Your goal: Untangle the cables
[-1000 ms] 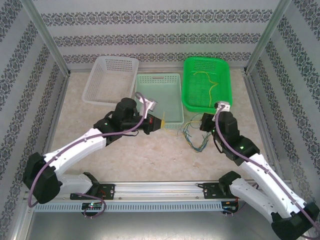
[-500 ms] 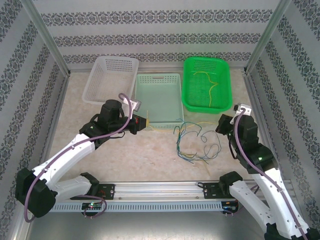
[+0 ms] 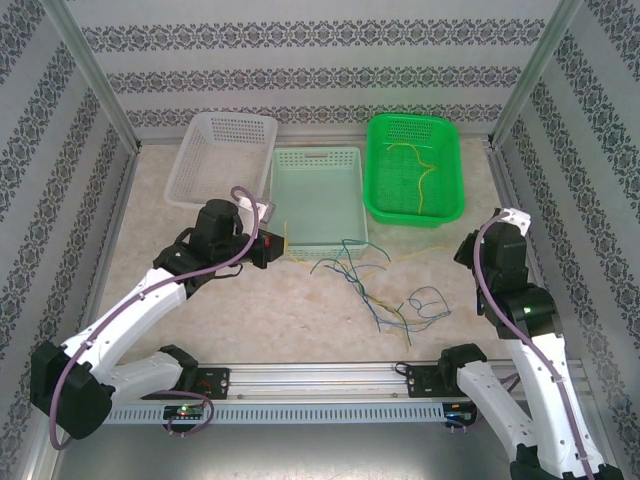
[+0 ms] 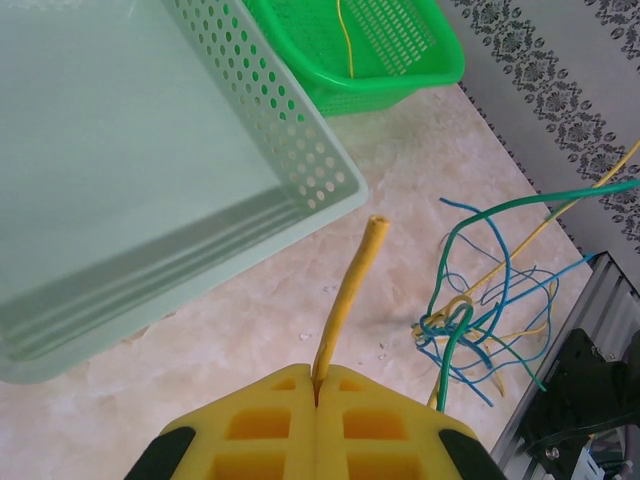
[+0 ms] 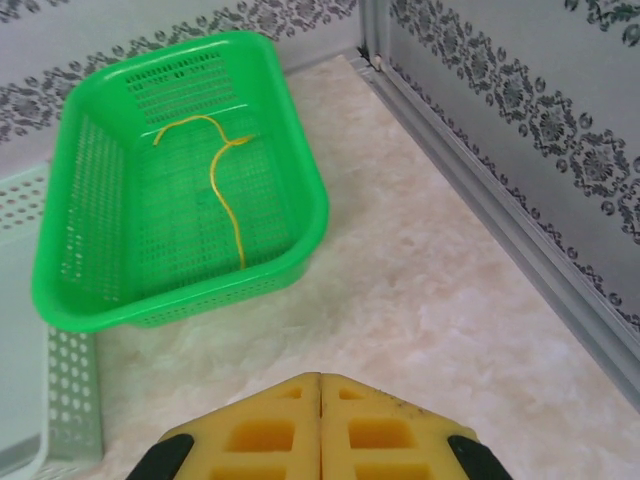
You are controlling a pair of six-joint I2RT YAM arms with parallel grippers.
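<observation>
Thin, flexible yellow, blue and dark green cables [image 3: 383,303] lie in a loose, looping tangle on the beige marbled desk [image 3: 300,320], just in front of the pale mint perforated plastic basket [image 3: 358,195]. The left gripper [image 4: 316,385] is clamped tight on a yellow cable end [image 4: 350,290]. The right gripper [image 5: 320,385] is closed on a yellow cable. Another yellow cable [image 3: 425,175] lies curled in the bright green plastic basket [image 3: 410,216].
</observation>
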